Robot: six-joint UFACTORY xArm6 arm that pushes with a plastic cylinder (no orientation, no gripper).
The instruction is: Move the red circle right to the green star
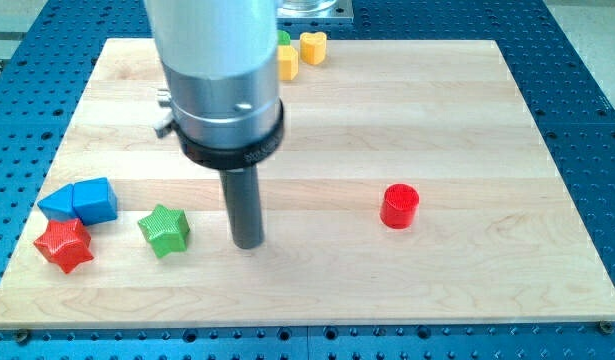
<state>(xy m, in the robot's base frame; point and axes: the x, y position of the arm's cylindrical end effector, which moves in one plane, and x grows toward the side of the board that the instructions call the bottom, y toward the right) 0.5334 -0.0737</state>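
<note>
The red circle, a short red cylinder, stands on the wooden board at the view's right of centre. The green star lies at the lower left. My tip rests on the board between them, a little to the right of the green star and well to the left of the red circle. It touches neither block.
A red star lies at the far lower left, with two blue blocks just above it. A yellow heart, another yellow block and a sliver of a green block sit at the top edge, partly behind the arm.
</note>
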